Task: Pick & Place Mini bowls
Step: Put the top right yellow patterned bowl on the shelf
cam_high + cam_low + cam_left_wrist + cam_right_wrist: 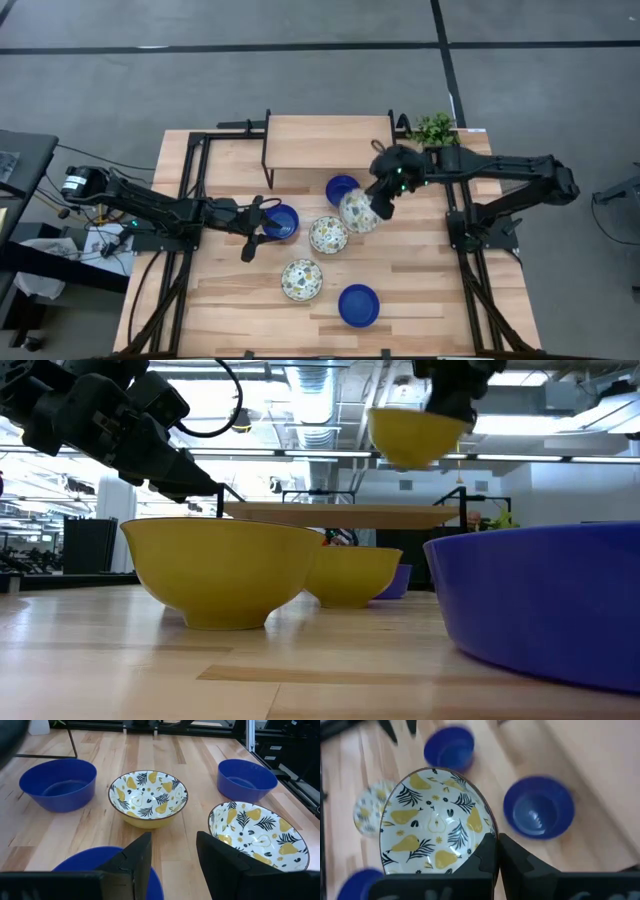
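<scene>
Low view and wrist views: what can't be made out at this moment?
- Low view: near blue bowl cut by the right edge; it hides the table behind it.
- Low view: lifted patterned bowl shows only its yellow underside.
- Right wrist view: far bowls motion-blurred.
- Left wrist view: bowl under the left end effector mostly hidden.

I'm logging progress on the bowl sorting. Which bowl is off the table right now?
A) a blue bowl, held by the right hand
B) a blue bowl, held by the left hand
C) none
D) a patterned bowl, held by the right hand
D: the right hand pinches the rim of a patterned bowl, which hangs above the table in the low view.
</scene>
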Robot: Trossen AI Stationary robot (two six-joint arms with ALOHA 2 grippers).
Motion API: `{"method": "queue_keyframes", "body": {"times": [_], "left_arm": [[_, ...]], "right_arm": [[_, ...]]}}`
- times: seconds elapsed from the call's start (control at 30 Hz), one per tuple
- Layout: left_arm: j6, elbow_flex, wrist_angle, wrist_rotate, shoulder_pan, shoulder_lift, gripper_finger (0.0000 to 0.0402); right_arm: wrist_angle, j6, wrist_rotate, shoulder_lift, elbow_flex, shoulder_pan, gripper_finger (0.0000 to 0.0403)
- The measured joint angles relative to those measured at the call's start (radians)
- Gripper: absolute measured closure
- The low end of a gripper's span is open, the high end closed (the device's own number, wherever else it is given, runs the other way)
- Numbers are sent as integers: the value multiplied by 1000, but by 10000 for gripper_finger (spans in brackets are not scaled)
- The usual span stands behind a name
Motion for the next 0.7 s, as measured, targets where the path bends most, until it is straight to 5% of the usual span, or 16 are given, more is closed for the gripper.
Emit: {"method": "queue_keyframes", "body": {"times": [0.3, 0.7], "left_arm": [[11, 0, 0, 0, 0, 0, 248], [11, 0, 0, 0, 0, 0, 248]], "right_arm": [[-11, -1, -2, 0, 138, -205, 402], [-14, 90, -161, 31, 144, -563, 403]]}}
